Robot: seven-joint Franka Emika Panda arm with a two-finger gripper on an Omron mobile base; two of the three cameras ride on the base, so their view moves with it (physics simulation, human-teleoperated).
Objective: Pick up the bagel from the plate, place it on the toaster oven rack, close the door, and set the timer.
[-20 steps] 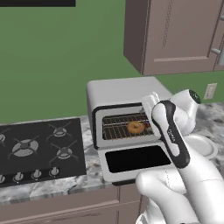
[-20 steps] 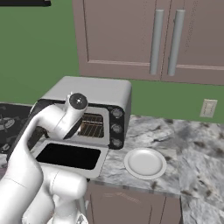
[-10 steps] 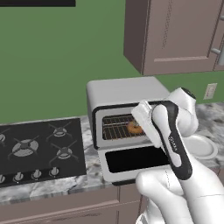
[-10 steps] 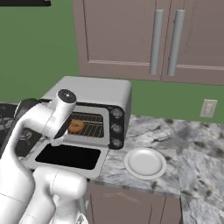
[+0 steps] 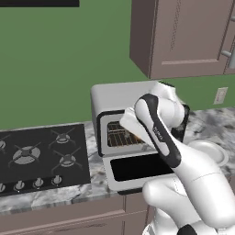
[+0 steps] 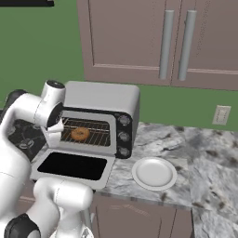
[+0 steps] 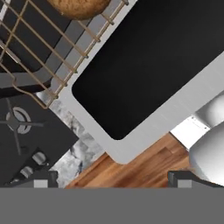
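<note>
**Bagel on the rack, door to be shut next**

The bagel [image 6: 80, 134] is seen lying flat on the toaster oven rack [image 6: 95, 135], inside the cavity; the plate [image 6: 154, 173] is left bare on the surface, to the right of the oven. The door [image 6: 72, 166] is folded down flat toward the front edge. The tool [image 6: 55, 131] is held with its jaws wide apart and nothing between them. The door is judged stiff, hinged and light; it is best lifted from its front edge.
</note>
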